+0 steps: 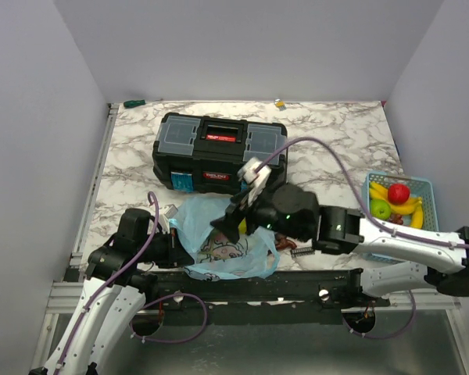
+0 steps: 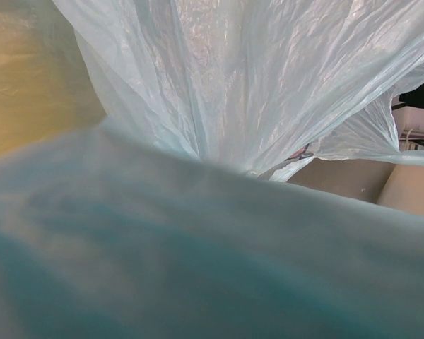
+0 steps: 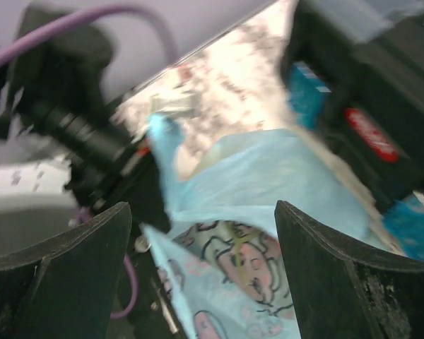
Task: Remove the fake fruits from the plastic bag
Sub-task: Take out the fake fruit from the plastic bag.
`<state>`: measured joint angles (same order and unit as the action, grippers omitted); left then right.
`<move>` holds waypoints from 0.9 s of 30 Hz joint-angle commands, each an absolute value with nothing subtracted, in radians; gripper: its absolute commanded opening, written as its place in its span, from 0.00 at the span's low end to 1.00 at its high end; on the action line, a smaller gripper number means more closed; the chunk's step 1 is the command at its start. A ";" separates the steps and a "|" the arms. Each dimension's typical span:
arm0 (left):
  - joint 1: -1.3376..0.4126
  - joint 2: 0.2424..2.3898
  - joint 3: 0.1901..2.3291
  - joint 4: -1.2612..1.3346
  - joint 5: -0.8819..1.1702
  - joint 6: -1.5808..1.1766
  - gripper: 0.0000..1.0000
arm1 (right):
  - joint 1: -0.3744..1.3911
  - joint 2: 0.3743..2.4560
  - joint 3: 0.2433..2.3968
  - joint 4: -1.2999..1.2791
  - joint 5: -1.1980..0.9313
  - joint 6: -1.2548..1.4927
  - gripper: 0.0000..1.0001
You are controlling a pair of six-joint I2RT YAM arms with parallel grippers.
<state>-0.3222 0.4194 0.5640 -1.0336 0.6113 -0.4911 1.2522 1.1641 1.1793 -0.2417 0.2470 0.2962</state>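
The plastic bag (image 1: 219, 248), light blue with a pink-and-brown cartoon print, lies crumpled at the table's near edge in front of the toolbox. My left gripper (image 1: 174, 247) is at its left edge. In the left wrist view the bag's film (image 2: 233, 85) fans out in pleats from a pinch point and covers my fingers. My right gripper (image 1: 233, 217) hovers over the bag's top, open and empty (image 3: 201, 212), with the print (image 3: 251, 261) below it. A small yellow patch (image 1: 241, 227) shows under it; I cannot tell what it is. Bananas, a red apple (image 1: 399, 192) and a green apple lie in the basket.
A black toolbox (image 1: 219, 152) stands behind the bag. A light-blue mesh basket (image 1: 424, 223) sits at the right edge. Small loose bits (image 1: 291, 247) lie right of the bag. A green item (image 1: 133, 103) and a yellow item (image 1: 279, 103) lie at the far edge.
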 commanded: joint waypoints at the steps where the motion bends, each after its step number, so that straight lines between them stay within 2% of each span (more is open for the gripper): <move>1: -0.321 0.408 0.556 -1.018 0.608 -0.497 0.00 | 1.408 1.282 1.242 -0.331 0.348 0.125 0.85; 5: -0.322 0.409 0.552 -1.024 0.603 -0.502 0.00 | 1.417 1.379 1.253 -0.423 0.347 0.131 0.83; 12: -0.322 0.412 0.555 -1.023 0.594 -0.508 0.00 | 1.454 1.480 1.218 -0.531 0.469 0.112 0.77; 24: -0.321 0.420 0.554 -1.008 0.628 -0.491 0.00 | 1.465 1.785 1.249 -0.607 0.738 0.040 0.82; 27: -0.321 0.427 0.556 -1.009 0.630 -0.488 0.06 | 1.463 1.843 1.248 -0.573 0.862 0.032 0.84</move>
<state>-0.3222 0.4175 0.5640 -1.0321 0.6109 -0.5011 1.4548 1.7882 1.2297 -0.5766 0.6708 0.0650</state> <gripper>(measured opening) 0.024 0.825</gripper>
